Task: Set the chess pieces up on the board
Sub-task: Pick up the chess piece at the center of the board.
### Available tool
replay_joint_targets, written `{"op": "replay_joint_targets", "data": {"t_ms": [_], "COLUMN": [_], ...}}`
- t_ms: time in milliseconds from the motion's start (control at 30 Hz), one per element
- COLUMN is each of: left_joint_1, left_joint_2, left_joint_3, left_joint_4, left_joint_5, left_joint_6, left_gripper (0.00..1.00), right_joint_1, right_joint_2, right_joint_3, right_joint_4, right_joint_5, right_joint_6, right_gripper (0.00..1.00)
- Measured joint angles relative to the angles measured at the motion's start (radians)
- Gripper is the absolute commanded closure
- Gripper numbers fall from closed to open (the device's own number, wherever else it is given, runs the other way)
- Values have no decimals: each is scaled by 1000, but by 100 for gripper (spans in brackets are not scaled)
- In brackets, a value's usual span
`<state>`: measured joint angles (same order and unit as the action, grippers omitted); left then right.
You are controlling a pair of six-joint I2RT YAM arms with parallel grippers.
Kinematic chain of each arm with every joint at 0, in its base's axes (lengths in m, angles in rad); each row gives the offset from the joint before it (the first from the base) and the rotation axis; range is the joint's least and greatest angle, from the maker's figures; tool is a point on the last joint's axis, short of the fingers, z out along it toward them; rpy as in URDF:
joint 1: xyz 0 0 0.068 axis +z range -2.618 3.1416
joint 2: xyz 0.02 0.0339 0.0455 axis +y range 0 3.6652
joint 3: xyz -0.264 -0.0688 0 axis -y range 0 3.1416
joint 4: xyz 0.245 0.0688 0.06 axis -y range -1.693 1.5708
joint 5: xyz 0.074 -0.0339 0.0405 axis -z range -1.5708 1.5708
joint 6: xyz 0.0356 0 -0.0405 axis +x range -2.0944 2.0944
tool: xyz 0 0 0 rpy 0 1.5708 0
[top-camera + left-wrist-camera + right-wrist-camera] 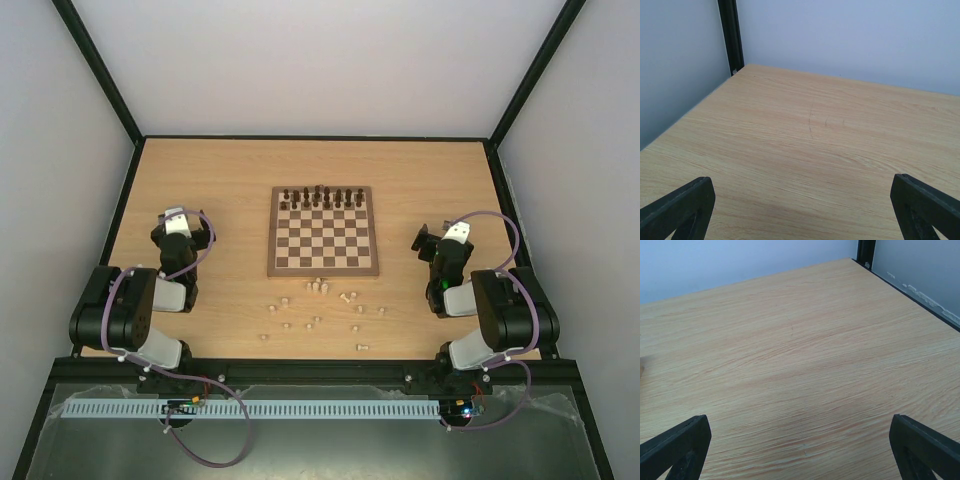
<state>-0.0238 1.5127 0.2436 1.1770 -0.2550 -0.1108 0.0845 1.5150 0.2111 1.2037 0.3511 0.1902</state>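
The left gripper (801, 179) and right gripper (799, 417) gape wide, holding nothing (just table (810, 125) showing in between). The pale chess pieces (318, 288) lie scattered on the table, just off the near edge of the board (323, 246).

The wooden desk (205, 175) carries the board (323, 250) at its centre; pale chess pieces (318, 287) lie scattered toward its near edge
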Motion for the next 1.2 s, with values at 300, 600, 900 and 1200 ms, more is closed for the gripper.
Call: {"op": "replay_joint_targets", "data": {"t_ms": [300,600,900,1200], "left_joint_1": [0,0,-64,-261], "left_joint_2": [0,-1,-319,-738], "left_joint_3": [0,1,49,341], "left_joint_4": [0,-5,-250,-743], "left_joint_5": [0,-3,-8,-8], "left_joint_6": [0,0,24,-123], "left_gripper": [1,1,1,1], "right_joint_1": [0,0,2,28], "right_joint_2": [0,-1,-213,-541], "right_joint_3": [0,-1,90,444], "right_joint_4": [0,6,-270,-767], "right_joint_5": [0,-15,-70,-210], "right_joint_6": [0,-10,0,235], "right_gripper": [2,1,1,1]}}
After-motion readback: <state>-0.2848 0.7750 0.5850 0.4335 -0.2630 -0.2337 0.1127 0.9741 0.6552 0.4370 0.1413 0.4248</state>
